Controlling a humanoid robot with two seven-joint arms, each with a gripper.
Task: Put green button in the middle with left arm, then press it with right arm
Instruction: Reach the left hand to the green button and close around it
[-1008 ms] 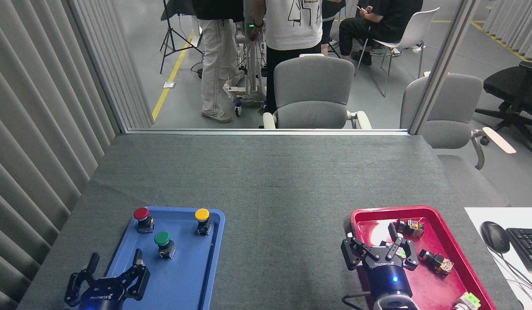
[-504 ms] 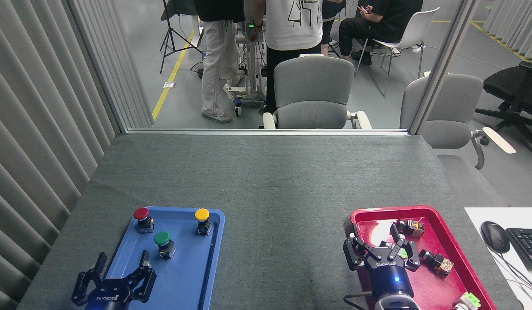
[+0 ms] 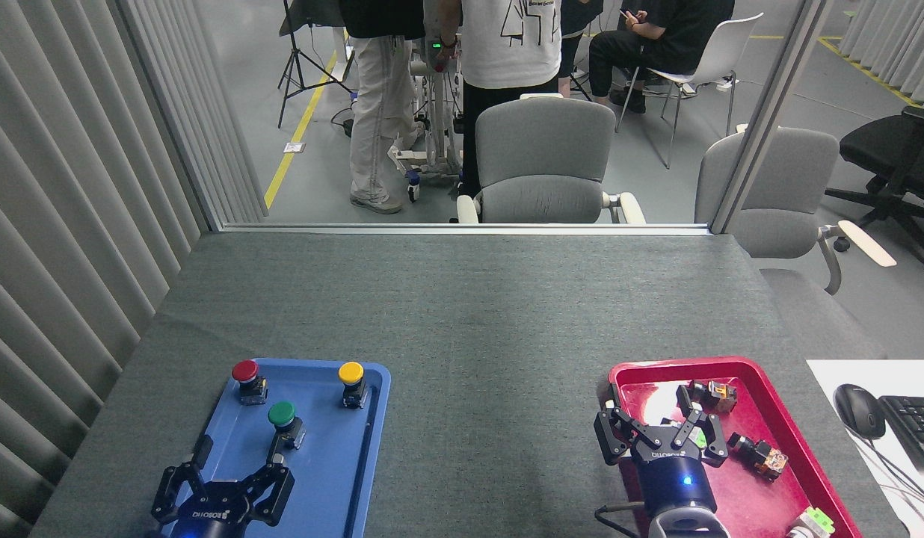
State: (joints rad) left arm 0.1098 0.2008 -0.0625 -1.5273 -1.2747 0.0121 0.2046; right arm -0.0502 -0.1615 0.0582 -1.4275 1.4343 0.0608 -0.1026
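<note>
The green button [image 3: 283, 421] stands upright in the blue tray [image 3: 372, 448], between the red button [image 3: 247, 378] and the yellow button [image 3: 351, 381] but nearer the robot, cap up and long axis vertical. The left gripper [image 3: 239, 453] hovers just short of it with fingers spread, one fingertip close beside its black base; to grip well it should probably straddle the base below the cap, close squarely, and lift straight before carrying it to the bare tabletop [image 3: 492, 418]. The right gripper [image 3: 662, 420] waits over the red tray [image 3: 798, 448], fingers spread.
</note>
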